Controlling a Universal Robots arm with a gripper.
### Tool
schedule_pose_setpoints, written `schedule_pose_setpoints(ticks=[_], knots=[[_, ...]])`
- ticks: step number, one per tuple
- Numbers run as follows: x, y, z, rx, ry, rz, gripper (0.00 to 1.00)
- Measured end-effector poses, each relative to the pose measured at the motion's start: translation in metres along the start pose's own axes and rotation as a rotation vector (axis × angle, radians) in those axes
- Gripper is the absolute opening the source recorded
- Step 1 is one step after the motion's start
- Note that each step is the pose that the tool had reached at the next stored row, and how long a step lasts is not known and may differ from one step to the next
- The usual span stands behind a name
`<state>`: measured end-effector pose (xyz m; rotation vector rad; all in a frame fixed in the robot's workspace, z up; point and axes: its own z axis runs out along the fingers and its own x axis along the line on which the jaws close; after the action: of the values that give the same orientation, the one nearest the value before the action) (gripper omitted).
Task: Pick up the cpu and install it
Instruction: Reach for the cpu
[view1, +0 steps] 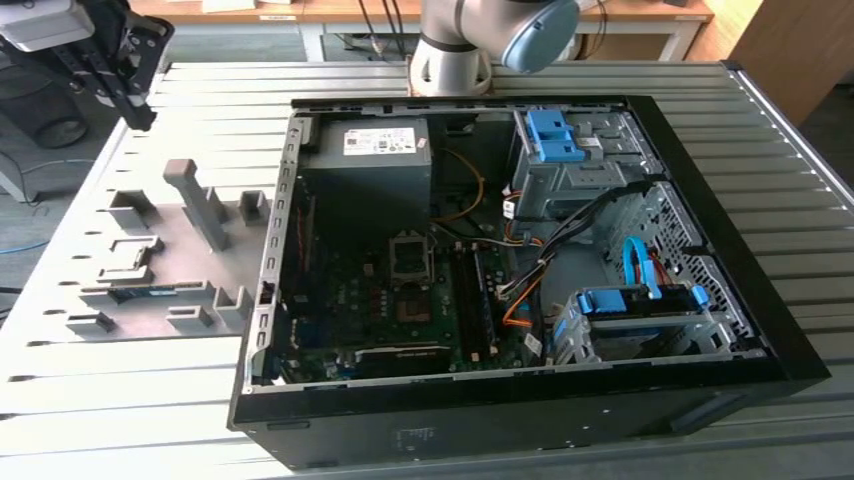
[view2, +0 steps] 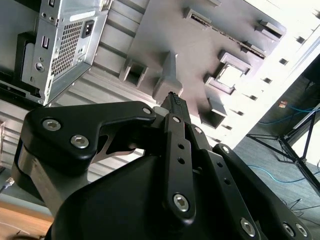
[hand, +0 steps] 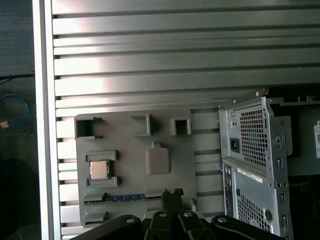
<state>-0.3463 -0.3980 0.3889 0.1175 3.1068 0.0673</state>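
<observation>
Light check: soft and even overall, with two hot spots.
Exterior view: flat light on the counter (view1: 120, 400), and the computer case (view1: 534, 435) interior sits in shade. Second wrist view: the hand (view2: 173, 100) is dark, its screw heads (view2: 81, 142) glint, and the counter edge beyond its tips is blown out white. First wrist view: a glare band crosses the slats ahead of the hand, the floor (hand: 20, 175) is near black, and the cpu (hand: 99, 170) face gives a warm reflection.

An open computer case (view1: 534, 425) lies on a slatted metal table (view1: 120, 400). Just beside it, at the exterior view's left, a grey fixture tray (view1: 174, 268) holds what may be a memory stick (view1: 144, 292).
</observation>
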Motion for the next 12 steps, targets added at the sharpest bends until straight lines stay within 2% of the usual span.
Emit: schedule_pose_setpoints(ticks=[12], knots=[[0.0160,-0.0012,-0.0001,0.0001,0.0000,0.000,0.10]])
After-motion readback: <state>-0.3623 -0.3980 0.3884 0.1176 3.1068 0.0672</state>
